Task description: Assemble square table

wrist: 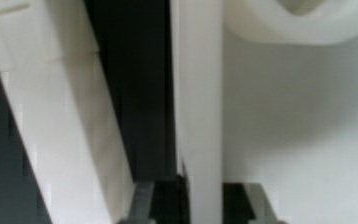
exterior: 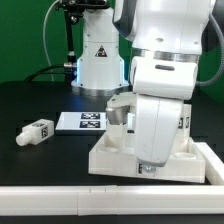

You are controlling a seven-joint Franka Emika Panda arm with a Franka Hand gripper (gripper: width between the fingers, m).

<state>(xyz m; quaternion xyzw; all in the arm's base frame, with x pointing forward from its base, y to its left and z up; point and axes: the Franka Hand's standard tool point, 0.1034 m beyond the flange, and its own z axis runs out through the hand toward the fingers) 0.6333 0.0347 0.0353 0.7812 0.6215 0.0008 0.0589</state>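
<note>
The white square tabletop (exterior: pixel 108 156) lies on the black table at the centre right, largely hidden by my arm. In the wrist view its thin upright wall (wrist: pixel 197 90) runs between my two dark fingers, and a round corner socket (wrist: pixel 309 20) shows beside it. My gripper (wrist: pixel 197 203) is shut on that wall; in the exterior view the gripper (exterior: pixel 148 170) is down at the tabletop's near side. One white tagged leg (exterior: pixel 36 131) lies loose on the table at the exterior view's left. Another tagged leg (exterior: pixel 120 110) stands at the tabletop's far corner.
The marker board (exterior: pixel 82 121) lies flat behind the tabletop. A long white rail (exterior: pixel 90 197) runs along the table's front and turns up the exterior view's right side (exterior: pixel 214 160). The robot's white base (exterior: pixel 98 60) stands at the back.
</note>
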